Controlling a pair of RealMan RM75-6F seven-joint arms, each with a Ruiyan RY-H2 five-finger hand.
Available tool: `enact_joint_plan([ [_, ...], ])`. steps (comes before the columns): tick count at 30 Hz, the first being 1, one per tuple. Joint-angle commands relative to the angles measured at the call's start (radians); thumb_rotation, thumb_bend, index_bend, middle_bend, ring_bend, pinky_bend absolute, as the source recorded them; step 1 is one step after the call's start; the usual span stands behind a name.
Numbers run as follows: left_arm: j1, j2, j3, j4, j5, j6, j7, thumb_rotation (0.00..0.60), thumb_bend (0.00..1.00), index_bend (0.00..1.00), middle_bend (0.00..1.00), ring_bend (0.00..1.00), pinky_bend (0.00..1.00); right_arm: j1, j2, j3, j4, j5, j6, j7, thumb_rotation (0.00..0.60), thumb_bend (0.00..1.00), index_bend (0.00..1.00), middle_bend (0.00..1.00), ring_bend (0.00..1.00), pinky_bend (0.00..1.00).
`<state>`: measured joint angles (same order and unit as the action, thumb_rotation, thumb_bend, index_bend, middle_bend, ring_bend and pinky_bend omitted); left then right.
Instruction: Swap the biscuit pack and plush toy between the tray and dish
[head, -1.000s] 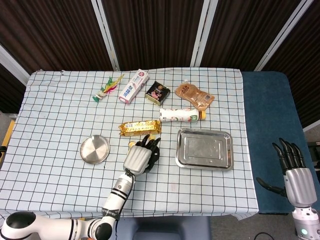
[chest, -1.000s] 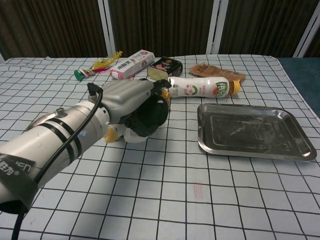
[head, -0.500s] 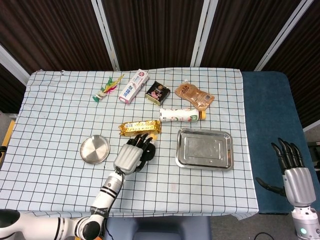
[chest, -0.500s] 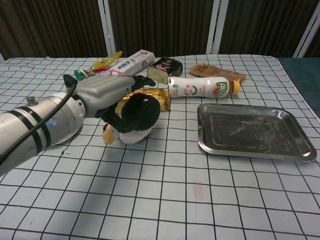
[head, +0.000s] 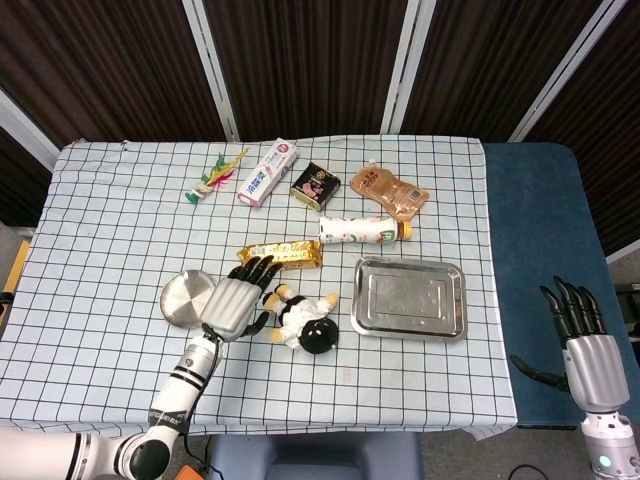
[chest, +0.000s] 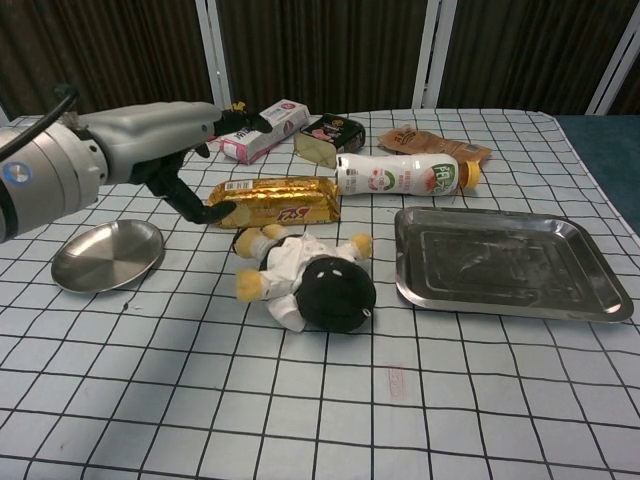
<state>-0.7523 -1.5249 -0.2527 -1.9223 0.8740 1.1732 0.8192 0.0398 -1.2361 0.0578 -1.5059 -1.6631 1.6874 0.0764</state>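
- Plush toy lies on its side on the checked table, between the dish and the tray, in neither of them.
- Biscuit pack, in gold wrap, lies flat on the table just behind the toy, also outside both dish and tray.
- Left hand hovers between the dish and the toy, fingers spread and holding nothing; in the chest view its dark fingertips reach down near the left end of the pack, whether they touch it I cannot tell.
- Dish is round, metal and bare, to the left of the toy.
- Tray is rectangular, metal and bare, to the right of the toy.
- Right hand is well off to the right, beyond the table's edge over a blue surface, fingers spread and holding nothing.
- Bottle lies on its side behind the tray.
- Along the far side of the table lie a brown pouch, a small dark box, a toothpaste box and a feathered toy.
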Motion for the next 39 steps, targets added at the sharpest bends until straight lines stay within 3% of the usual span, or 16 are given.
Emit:
enact_joint_plan([
  [1, 0.006, -0.014, -0.003, 0.021, 0.056, 0.037, -0.039, 0.600, 0.42, 0.00, 0.00, 0.00, 0.20, 0.000, -0.001, 0.000, 0.000, -0.001, 0.000, -0.001, 0.600, 0.06, 0.00, 0.00, 0.00, 0.00],
  [3, 0.003, -0.074, 0.007, 0.120, 0.187, 0.091, -0.083, 0.600, 0.43, 0.00, 0.00, 0.00, 0.19, 0.000, -0.001, -0.001, 0.000, 0.000, -0.003, 0.001, 0.600, 0.06, 0.00, 0.00, 0.00, 0.00],
  [6, -0.006, -0.136, 0.027, 0.233, 0.259, 0.084, -0.158, 0.600, 0.43, 0.00, 0.00, 0.00, 0.19, 0.002, -0.001, 0.000, 0.001, 0.001, -0.006, 0.001, 0.600, 0.06, 0.00, 0.00, 0.00, 0.00],
  [22, -0.168, -0.279, -0.026, 0.599, 0.186, -0.202, -0.272, 0.600, 0.41, 0.00, 0.00, 0.00, 0.12, 0.005, 0.017, -0.029, 0.007, -0.039, -0.017, 0.017, 0.600, 0.06, 0.00, 0.00, 0.00, 0.00],
  [39, -0.266, -0.414, -0.053, 0.971, 0.128, -0.352, -0.381, 0.600, 0.40, 0.00, 0.00, 0.00, 0.10, 0.015, 0.023, -0.044, 0.000, -0.043, -0.052, 0.014, 0.600, 0.06, 0.00, 0.00, 0.00, 0.00],
])
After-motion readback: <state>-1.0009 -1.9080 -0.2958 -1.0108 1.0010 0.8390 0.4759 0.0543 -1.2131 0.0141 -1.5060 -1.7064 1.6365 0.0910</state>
